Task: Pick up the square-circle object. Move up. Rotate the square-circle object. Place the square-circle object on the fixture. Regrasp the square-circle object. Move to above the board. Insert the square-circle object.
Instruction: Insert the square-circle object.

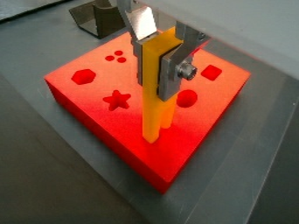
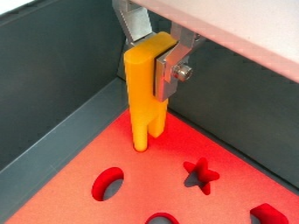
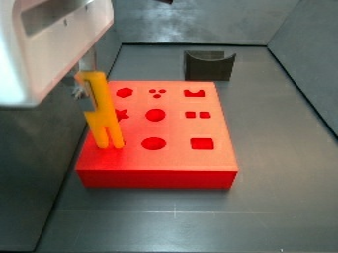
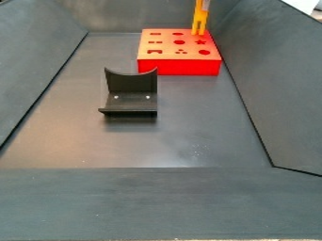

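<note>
Red board (image 3: 179, 138), flat on the dark floor, top face cut with star, circle, square and hexagon holes; seen in both side views, near the far end of the enclosure in one (image 4: 176, 52). Fixture (image 4: 128, 92), a dark bracket with a concave top, standing empty and well apart from the board; also visible behind the board (image 3: 209, 65). Square-circle object (image 1: 158, 87), a slim yellow-orange bar, held upright with its long axis vertical, lower end at or just touching the board's top face near an edge, beside the star hole (image 1: 115, 100); contact or entry into a hole impossible to settle from these views. Same bar in the other wrist view (image 2: 143, 96), tip down on the red surface, star hole (image 2: 201, 174) and a round hole (image 2: 107, 182) lying ahead of it. Gripper (image 1: 167, 66) directly above the board, silver fingers (image 1: 184, 72) clamped on the bar's upper part from two opposite sides, bar hanging straight down below the pads. Judged stage: insertion, with regrasp done and fixture vacated. Deciding relation: lateral offset between the bar's lower tip and its matching cut-out, the axis already plumb; likely need only a small sideways correction, then a straight descent. Risk, as a judgement: tip catching the hole's rim and tilting in the grasp.
</note>
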Robot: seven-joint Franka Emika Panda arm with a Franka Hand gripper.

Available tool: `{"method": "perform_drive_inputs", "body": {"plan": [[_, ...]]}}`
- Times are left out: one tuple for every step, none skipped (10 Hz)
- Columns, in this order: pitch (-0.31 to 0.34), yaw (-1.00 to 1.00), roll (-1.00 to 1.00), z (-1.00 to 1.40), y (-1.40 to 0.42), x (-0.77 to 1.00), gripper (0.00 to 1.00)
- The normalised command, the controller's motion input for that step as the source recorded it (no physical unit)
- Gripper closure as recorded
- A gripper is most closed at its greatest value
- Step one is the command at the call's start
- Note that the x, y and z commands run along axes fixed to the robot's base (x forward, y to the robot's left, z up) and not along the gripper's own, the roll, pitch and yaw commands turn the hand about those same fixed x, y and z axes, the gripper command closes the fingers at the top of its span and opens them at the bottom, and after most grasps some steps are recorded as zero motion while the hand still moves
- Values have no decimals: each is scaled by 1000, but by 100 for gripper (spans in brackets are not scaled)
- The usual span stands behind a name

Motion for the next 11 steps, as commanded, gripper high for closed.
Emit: {"method": "perform_drive_inputs", "body": {"plan": [[0, 0, 374, -611, -200, 60, 100], [-46, 0, 249, -626, -83, 103, 100], [-64, 0, 173, -614, -3, 149, 100], [-39, 0, 64, -526, 0, 183, 100], [-54, 0, 39, -506, 0, 131, 100], [-47, 20, 141, -569, 0, 63, 100], [-96, 303, 227, -431, -14, -71, 100], [-104, 423, 183, -349, 0, -143, 100], [-114, 0, 11, -83, -89, -106, 100], [-70, 0, 0, -20, 0, -11, 100], [0, 0, 0, 0, 0, 0, 100]]}}
